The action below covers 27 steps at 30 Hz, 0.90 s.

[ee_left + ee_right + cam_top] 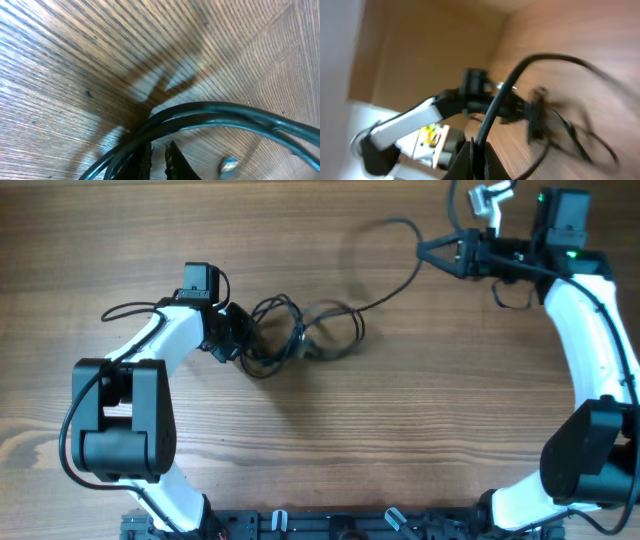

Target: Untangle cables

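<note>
Bright, even light; soft shadows beneath the cables [297, 332]; right wrist view heavily motion-blurred.

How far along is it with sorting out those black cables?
Early days. Done: one strand is pulled out long, up to the right jaws, which pinch it. In hand: the left jaws seem to grip the tangle at its edge. Left: its loops are knotted together on the table.

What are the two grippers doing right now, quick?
Left gripper: closed on the cables.
Right gripper: closed on one cable.
</note>
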Available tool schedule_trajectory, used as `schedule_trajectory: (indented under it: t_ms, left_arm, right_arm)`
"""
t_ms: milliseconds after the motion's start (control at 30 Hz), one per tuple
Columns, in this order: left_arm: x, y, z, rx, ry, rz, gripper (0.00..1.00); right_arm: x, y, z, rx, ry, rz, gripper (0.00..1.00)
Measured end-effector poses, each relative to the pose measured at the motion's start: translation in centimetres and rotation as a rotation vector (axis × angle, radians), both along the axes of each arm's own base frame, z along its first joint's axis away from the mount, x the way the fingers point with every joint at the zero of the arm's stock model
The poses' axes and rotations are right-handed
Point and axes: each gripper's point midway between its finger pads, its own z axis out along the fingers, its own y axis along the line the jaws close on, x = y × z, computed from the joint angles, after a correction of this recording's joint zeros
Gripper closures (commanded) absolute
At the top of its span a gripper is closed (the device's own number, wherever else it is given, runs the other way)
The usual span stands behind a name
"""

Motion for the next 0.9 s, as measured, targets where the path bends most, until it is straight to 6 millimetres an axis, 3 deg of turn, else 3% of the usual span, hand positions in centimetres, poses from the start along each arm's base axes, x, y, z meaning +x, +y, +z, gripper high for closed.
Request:
schedule_trajectory:
  t_ms: [200, 367, 633, 900]
  left_arm:
    - [0.0, 0.1, 0.0, 0.004, -0.001, 0.002, 0.87]
    - [0.0, 0.1, 0.0, 0.004, -0.001, 0.002, 0.87]
    - [0.0, 0.1, 0.0, 0.004, -0.001, 0.002, 0.87]
    - [0.0, 0.1, 0.0, 0.004, -0.001, 0.002, 0.87]
  right_arm:
    - [-0.5, -1.1, -5.5, -0.248, 0.210, -0.125, 0.96]
    - [-1.9, -3.1, -10.0, -0.519, 0.348, -0.209, 0.96]
    - [-3.1, -6.5, -13.4, -0.770, 0.423, -0.292, 0.96]
    - [-4.5, -7.5, -17.5, -0.825, 0.492, -0.331, 0.92]
